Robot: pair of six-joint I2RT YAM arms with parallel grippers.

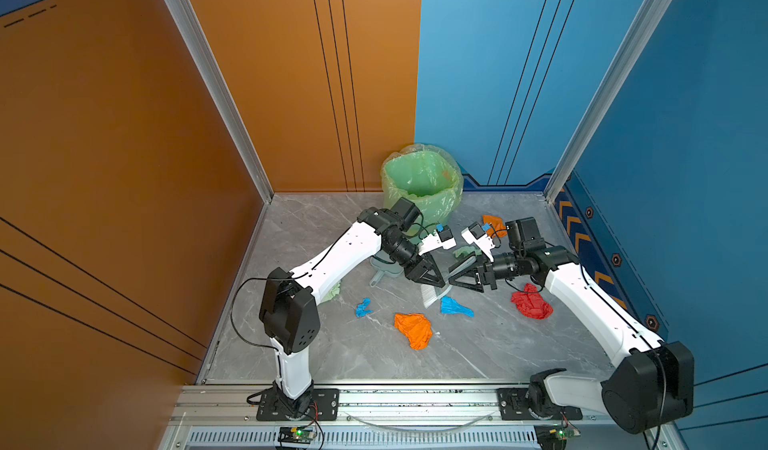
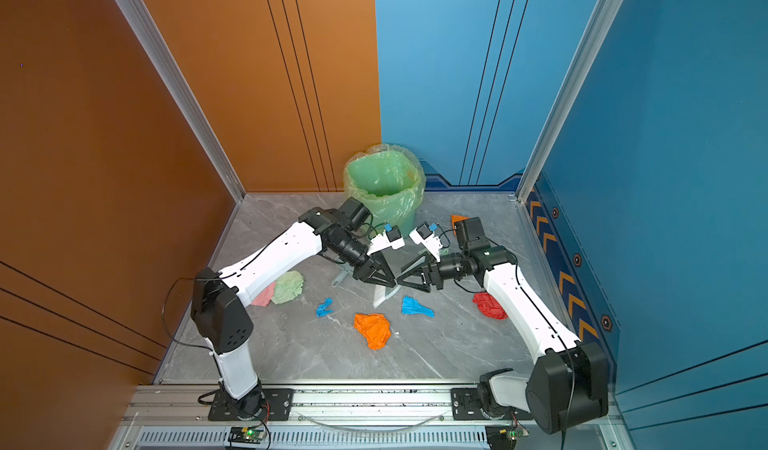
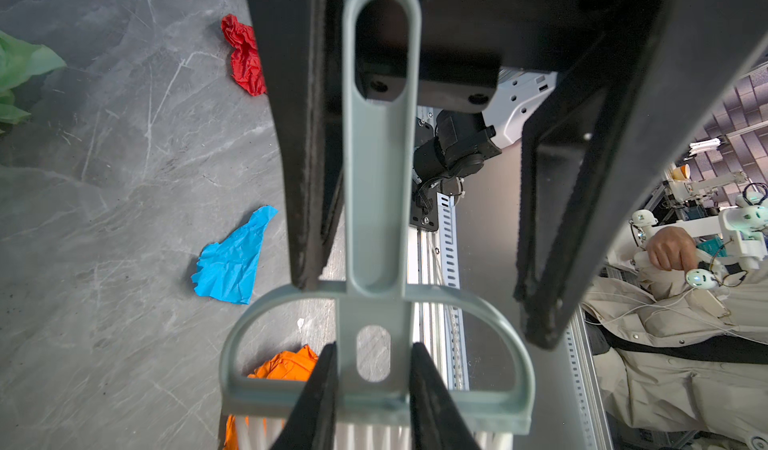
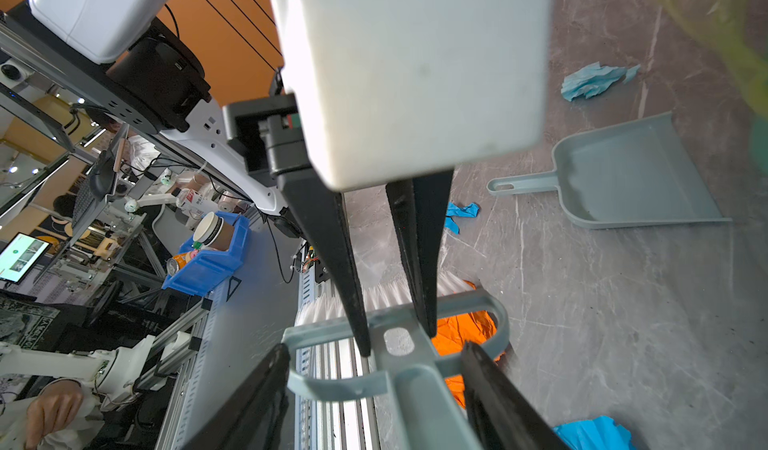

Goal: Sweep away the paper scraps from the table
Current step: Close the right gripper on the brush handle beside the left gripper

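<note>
My left gripper (image 1: 432, 281) (image 3: 373, 356) is shut on the neck of a grey-green brush (image 3: 376, 202) with white bristles (image 1: 430, 296), held over the middle of the table (image 1: 332, 352). My right gripper (image 1: 452, 279) (image 4: 374, 350) faces it, open, its fingers either side of the brush handle with gaps showing. Paper scraps lie around: an orange wad (image 1: 413, 329), a bright blue one (image 1: 455, 306), a small blue one (image 1: 363, 307), a red one (image 1: 532, 306), a pale green one (image 2: 288, 286) by the left arm, and an orange one (image 1: 492, 223) at the back.
A bin with a translucent green liner (image 1: 422, 182) stands at the back centre. A grey-green dustpan (image 4: 623, 178) lies on the table behind the left gripper, with a light blue scrap (image 4: 594, 80) beyond it. Aluminium rails edge the table; walls close three sides.
</note>
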